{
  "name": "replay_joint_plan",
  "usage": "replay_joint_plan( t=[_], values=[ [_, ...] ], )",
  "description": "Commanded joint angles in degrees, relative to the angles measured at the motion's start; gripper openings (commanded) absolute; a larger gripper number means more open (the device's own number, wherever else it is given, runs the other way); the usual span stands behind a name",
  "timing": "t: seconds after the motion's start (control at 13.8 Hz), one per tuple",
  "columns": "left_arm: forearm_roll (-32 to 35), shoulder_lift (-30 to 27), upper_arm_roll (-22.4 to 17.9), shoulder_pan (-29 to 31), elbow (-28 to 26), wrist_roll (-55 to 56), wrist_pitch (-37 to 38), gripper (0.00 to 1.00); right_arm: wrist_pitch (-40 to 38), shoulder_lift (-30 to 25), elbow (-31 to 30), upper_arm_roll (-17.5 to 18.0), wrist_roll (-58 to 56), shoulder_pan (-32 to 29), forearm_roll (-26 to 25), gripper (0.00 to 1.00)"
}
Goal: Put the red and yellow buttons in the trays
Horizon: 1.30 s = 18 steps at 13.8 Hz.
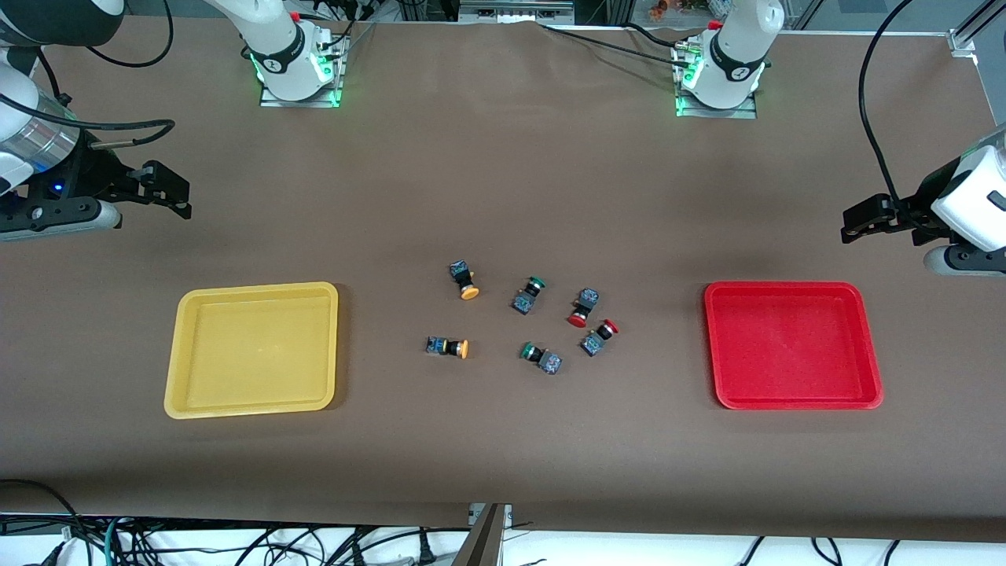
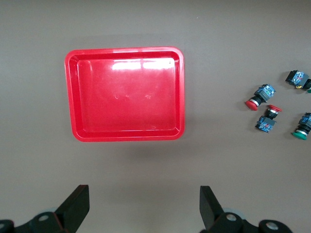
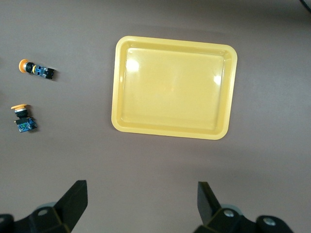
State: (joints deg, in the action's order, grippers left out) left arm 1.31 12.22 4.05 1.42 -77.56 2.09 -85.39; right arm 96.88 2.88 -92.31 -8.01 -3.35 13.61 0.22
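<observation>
I had broad bare table (image 1: 503, 181) around everything. The yellow tray (image 1: 251, 405) sat toward the right arm's end, the red tray (image 1: 794, 402) toward the left arm's end, both empty, each well apart from the cluster between them.

There lay two yellow buttons (image 1: 465, 281) (image 1: 448, 347) on the yellow tray's side, two red buttons (image 1: 582, 306) (image 1: 599, 337) on the red tray's side, and two green buttons (image 1: 529, 295) (image 1: 541, 358) between.

My left gripper (image 2: 145, 204) hung by the red tray, fingers spread wide, holding nothing. My right gripper (image 3: 142, 201) hung by the yellow tray, equally wide, empty. All buttons lay well clear of both.
</observation>
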Motion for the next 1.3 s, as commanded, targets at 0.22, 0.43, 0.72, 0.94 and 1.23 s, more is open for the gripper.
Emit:
replay_joint_plan(
  t=[0.22,0.43,0.72,0.94,1.23],
  values=[
    [-1.2,1.1,0.0,0.1,2.3,0.0,0.8,1.0,0.9,-0.7,0.1,-0.3,-0.3,-0.7,-0.2,1.0],
    [-1.2,1.1,0.0,0.2,2.3,0.0,0.8,1.0,0.8,-0.6,0.4,-0.5,-0.1,-0.7,-0.3,1.0],
    [-1.2,1.1,0.0,0.2,2.3,0.0,0.8,1.0,0.8,-0.2,0.4,-0.4,-0.1,-0.7,-0.3,1.0],
    [-1.2,1.1,0.0,-0.1,2.3,0.0,0.8,1.0,0.8,0.4,0.4,-0.5,-0.2,-0.7,-0.2,1.0],
    [-1.2,1.1,0.0,-0.1,2.3,0.0,0.8,1.0,0.8,0.8,0.4,-0.4,-0.3,-0.7,-0.1,1.0]
  ],
)
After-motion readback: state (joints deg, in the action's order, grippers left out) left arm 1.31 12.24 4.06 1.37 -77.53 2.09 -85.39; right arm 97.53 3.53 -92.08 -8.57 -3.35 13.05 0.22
